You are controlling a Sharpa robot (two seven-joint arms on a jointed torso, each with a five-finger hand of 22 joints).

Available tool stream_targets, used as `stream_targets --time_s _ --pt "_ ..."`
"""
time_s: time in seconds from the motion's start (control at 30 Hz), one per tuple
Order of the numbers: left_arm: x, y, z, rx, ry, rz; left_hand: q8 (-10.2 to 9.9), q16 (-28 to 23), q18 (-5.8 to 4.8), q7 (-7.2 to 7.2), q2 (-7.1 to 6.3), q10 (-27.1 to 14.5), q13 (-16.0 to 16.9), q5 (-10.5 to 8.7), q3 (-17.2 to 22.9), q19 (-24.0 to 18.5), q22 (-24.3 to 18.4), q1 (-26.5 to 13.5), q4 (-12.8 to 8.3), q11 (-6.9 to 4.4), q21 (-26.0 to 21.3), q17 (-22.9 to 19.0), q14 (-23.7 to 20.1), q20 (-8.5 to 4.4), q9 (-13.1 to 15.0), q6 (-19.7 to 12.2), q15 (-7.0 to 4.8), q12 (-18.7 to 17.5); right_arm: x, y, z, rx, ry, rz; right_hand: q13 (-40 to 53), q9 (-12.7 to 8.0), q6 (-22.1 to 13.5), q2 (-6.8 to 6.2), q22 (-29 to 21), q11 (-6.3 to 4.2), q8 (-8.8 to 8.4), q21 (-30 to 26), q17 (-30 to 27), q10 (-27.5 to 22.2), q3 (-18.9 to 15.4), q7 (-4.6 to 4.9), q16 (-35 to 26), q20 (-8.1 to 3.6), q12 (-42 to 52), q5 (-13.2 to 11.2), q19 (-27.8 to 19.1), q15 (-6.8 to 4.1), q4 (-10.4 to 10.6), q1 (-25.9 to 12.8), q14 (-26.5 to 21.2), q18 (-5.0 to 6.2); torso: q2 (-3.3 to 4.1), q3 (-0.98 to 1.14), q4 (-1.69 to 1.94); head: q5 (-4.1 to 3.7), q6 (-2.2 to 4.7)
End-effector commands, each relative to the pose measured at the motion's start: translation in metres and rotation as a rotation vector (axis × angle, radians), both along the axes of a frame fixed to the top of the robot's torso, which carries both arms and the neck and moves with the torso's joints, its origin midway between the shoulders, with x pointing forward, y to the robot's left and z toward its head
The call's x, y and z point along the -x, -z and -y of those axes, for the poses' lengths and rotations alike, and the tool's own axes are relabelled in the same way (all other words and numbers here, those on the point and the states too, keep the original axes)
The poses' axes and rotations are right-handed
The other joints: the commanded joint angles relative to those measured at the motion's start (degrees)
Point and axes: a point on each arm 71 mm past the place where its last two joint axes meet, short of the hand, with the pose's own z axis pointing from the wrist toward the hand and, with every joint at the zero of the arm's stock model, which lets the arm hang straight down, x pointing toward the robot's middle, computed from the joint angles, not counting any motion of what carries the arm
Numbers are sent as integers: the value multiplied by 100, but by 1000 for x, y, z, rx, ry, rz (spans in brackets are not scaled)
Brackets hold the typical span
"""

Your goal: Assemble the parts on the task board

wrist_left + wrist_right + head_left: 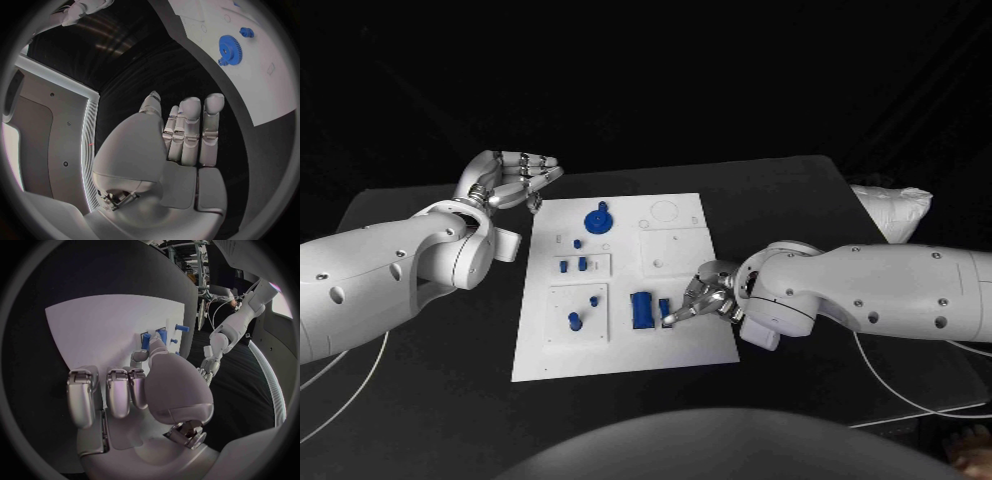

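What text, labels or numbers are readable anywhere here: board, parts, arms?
None readable. The task board carries only faint outlines, no legible print; the blue gear, the left hand and the right hand show no markings.

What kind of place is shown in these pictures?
Probably a robotics lab test bench. A white task board with small blue parts, including a blue gear, lies on a black table against dark surroundings, with cables trailing over the table.
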Motion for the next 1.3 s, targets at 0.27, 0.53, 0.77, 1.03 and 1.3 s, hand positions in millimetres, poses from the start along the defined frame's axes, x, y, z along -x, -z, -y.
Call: stream_targets --time_s 0.27,0.53,0.77,1.03,1.3 --pt "1 -1 3 5 19 2 -23 -31 47 8 57 -24 3 27 -24 37 -3 5 5 3 -27 1 1 -17 -9 -48 4 -23 -2 1 -1 38 -16 20 1508 22 65 55 1508 -34 42 26 1506 599 10 1 23 -26 0 -35 600 -41 -37 78 596 -82 -4 -1 -1 -9 0" --pt "1 -1 3 5 19 2 -23 -31 47 8 57 -24 3 27 -24 37 -3 5 5 3 -27 1 1 -17 -9 -48 4 -23 -4 2 -2 55 -24 27 1508 33 70 76 1508 -36 43 26 1506 599 20 -2 23 -29 0 -34 600 -44 -63 128 596 -82 2 1 -4 -10 0" --pt "0 -1 4 5 21 2 -23 -31 47 8 57 -24 3 27 -24 37 -3 5 5 3 -27 1 1 -17 -9 -48 4 -23 -5 2 -4 76 -38 38 1508 36 67 86 1508 -37 36 26 1506 599 25 -3 23 -30 0 -34 600 -45 -76 153 596 -82 0 2 -3 -17 0" --pt "0 -1 3 5 20 2 -23 -31 47 8 57 -24 3 27 -24 37 -3 5 5 3 -27 1 1 -17 -9 -48 4 -23 -5 0 -4 70 -36 63 1508 41 72 98 1508 -38 39 26 1506 599 31 -4 23 -31 0 -34 600 -46 -83 168 596 -82 3 2 1 -11 0" --pt "1 -1 2 5 18 2 -23 -31 47 8 57 -24 3 27 -24 37 -3 5 5 3 -27 1 1 -17 -9 -48 4 -23 -5 -4 -3 10 2 102 1508 64 114 100 1508 -38 89 26 1506 599 30 -3 23 -31 0 -34 600 -46 -82 168 596 -82 1 2 0 3 0"
